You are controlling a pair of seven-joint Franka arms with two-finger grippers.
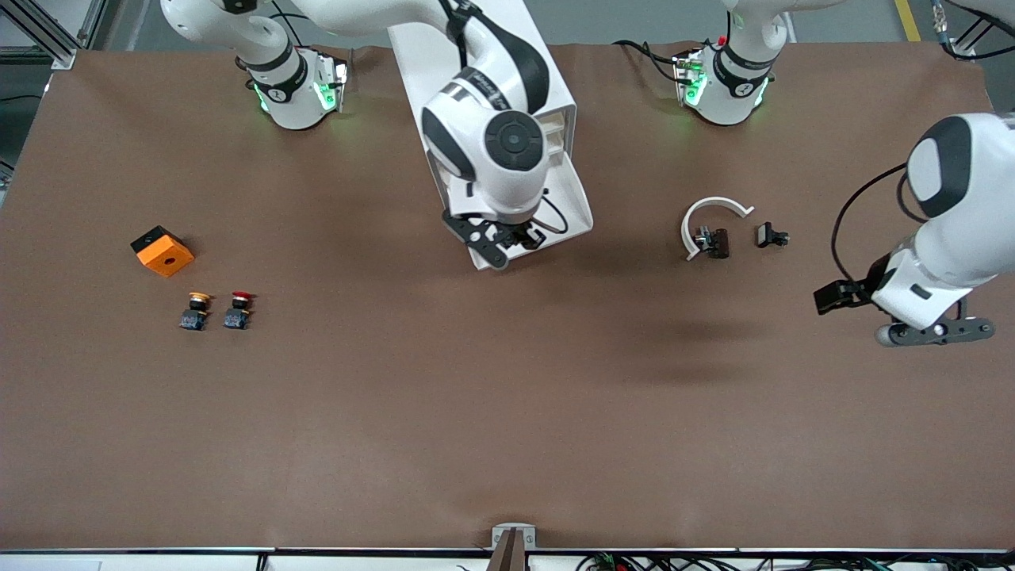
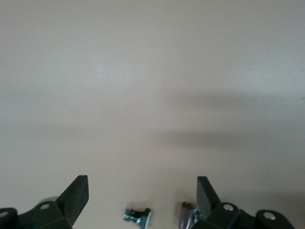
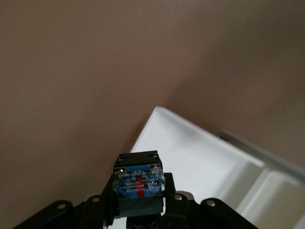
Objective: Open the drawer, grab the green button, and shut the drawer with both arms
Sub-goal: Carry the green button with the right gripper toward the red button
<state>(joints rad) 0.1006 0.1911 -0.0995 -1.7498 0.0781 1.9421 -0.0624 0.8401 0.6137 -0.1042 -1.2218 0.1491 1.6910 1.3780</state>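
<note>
Button (image 3: 138, 183) in right tool (image 3: 139, 206), green cap hidden, over drawer (image 3: 190, 152).

A wide brown table (image 1: 507, 412) carries everything here. Dead centre at twelve o'clock, the white cabinet (image 1: 555, 87) stands on it between the two arm bases. Out at nine o'clock sits an orange block (image 1: 162, 251), and just nearer the camera a yellow-capped button (image 1: 196, 310) and a red-capped button (image 1: 238, 309) lie side by side. Round at two o'clock: a white curved clip (image 1: 708, 218), a small dark part (image 1: 716, 242) touching it, another small black part (image 1: 771, 235) just beside.
</note>
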